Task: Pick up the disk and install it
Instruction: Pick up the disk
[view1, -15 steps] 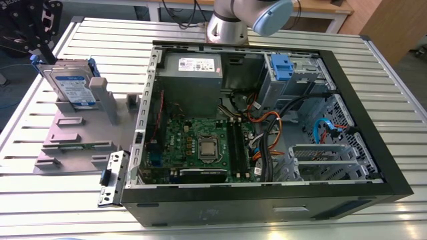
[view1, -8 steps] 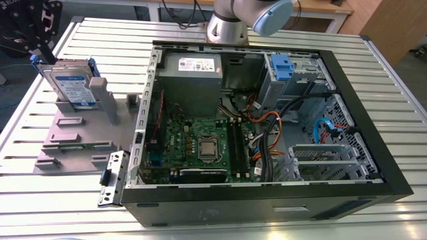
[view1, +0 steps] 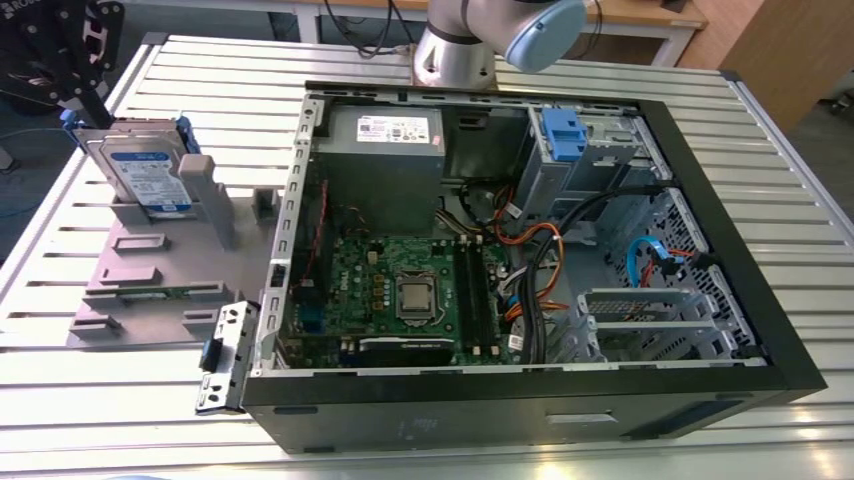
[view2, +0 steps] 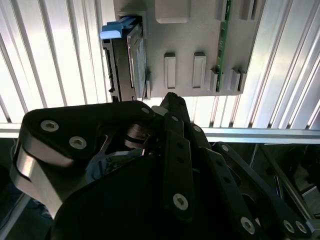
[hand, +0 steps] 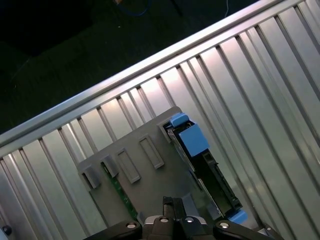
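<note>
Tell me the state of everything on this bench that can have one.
Disk: standing upright in the grey holder, not installed.
Case: lying on its side, side panel off, insides exposed.
End effector: above the holder, not on the disk.

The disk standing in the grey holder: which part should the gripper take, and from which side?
Probably by its two broad flat faces near the top edge, coming down from above. The disk stands on edge in the grey holder, whose posts hem in its lower part and leave the top free. Blue rails line its narrow edges, so gripping there looks less sure.
</note>
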